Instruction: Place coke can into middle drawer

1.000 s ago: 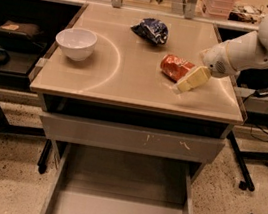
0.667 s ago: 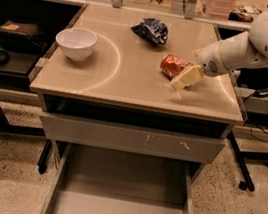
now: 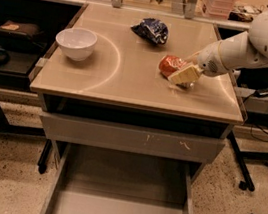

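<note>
The white robot arm (image 3: 255, 44) reaches in from the right over the tan desk (image 3: 102, 81) and slopes down toward its right half. At its end the claw (image 3: 181, 72) sits low over the desk surface, right against the coke can (image 3: 169, 64). The cream-coloured part of the claw covers the can's right and front side, so whether the claw is apart, together or clamped on the can cannot be told from this view.

The coke can is on the desk, right of centre, and appears to lie on its side with its red-orange body toward the left. Behind it, near the back edge of the desk, lies a dark blue snack bag (image 3: 151, 30), well apart from the can. A white bowl (image 3: 76, 43) stands upright on the left side of the desk, far from both the can and the claw.

Below the desk top a grey drawer front (image 3: 129, 137) with white scratch marks on its right part sits shut. Under that, the middle drawer (image 3: 119, 213) is pulled out toward the camera, showing its flat grey floor and low side walls. The can is on the desk, not in the drawer.
</note>
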Robot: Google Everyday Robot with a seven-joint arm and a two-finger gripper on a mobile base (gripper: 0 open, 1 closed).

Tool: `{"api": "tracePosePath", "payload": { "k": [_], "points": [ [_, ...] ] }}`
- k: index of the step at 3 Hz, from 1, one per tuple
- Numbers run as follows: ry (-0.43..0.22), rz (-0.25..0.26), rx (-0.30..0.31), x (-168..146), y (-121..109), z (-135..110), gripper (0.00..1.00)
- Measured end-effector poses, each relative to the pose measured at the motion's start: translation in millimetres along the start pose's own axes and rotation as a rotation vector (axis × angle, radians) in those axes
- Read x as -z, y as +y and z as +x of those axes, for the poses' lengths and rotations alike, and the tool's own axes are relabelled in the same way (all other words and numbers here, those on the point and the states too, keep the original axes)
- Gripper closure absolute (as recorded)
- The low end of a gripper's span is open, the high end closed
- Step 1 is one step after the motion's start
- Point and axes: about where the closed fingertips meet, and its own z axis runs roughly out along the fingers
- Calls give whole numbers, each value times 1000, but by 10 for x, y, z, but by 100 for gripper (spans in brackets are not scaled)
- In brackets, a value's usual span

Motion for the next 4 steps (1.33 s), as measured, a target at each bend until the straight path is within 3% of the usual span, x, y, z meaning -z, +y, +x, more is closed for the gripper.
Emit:
{"api": "tracePosePath", "payload": {
  "k": [2,3,4],
  "points": [
    [0,0,0,0,0,0,88],
    [-1,-4,6,-9,43,7,100],
    [-61,8,37,270,313,-8,100]
  ]
}}
